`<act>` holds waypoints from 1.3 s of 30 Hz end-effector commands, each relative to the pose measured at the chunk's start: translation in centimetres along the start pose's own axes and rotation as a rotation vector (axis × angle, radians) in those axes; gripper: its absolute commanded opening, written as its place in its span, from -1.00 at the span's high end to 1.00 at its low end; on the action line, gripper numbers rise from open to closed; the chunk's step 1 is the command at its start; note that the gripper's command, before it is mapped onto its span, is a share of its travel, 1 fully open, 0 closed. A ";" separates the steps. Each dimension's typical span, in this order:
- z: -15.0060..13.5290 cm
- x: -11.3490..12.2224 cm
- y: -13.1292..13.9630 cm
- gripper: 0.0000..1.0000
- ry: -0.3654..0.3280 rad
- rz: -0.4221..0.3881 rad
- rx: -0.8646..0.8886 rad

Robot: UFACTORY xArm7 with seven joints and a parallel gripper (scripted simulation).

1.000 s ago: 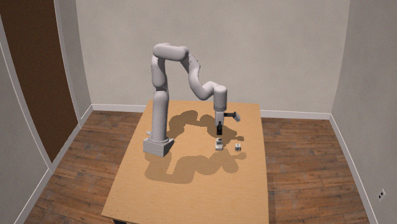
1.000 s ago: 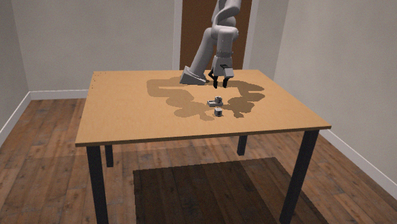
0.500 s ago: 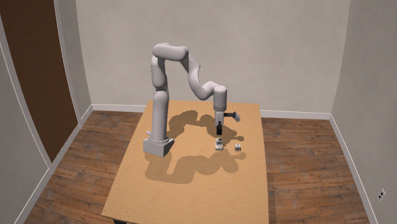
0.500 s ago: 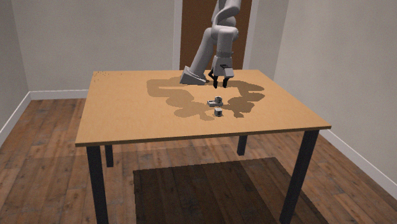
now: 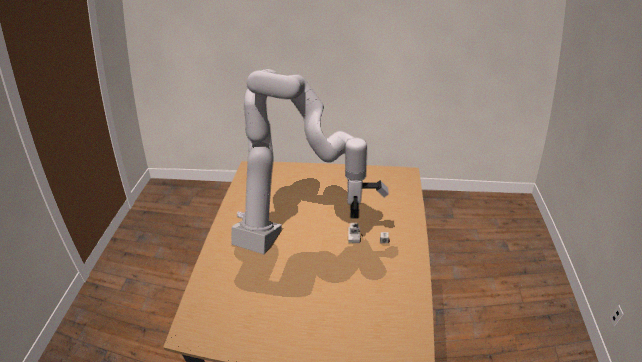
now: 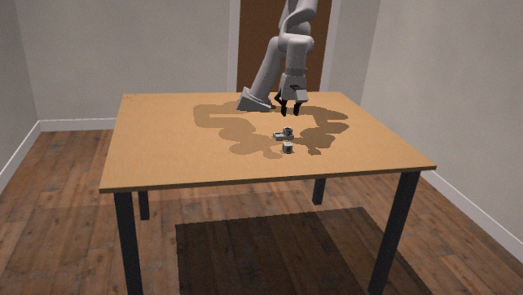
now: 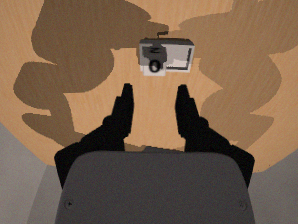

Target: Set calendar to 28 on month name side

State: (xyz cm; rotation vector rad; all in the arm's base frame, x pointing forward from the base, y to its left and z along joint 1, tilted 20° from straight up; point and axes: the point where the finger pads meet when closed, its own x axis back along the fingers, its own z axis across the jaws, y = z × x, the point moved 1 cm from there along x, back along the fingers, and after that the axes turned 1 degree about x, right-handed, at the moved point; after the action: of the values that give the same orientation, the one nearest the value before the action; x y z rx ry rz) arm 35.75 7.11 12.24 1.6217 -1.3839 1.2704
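Cubes look small, hard and light; pinch the loose cube (image 6: 287,148) by its flat sides, gripper (image 6: 289,111) half spread, holding nothing

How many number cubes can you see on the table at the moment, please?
2. One cube stands in the tray, below the half-open, empty gripper. The other cube stands on the table beside the tray, nearer the table's front edge. None appears hidden.

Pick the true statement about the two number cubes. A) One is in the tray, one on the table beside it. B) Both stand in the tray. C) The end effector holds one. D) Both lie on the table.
A: one cube sits in the tray; the other cube stands on the table.
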 end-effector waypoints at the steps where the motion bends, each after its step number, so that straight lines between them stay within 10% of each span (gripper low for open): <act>1: 0.0 0.1 -0.1 0.01 0.001 0.004 0.000; 39: 0.0 -3.7 -0.1 0.01 0.000 0.004 0.000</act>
State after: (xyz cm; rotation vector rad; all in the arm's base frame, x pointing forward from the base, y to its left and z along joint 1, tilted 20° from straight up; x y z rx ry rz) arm 35.80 8.31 8.95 1.6216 -1.3831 1.2703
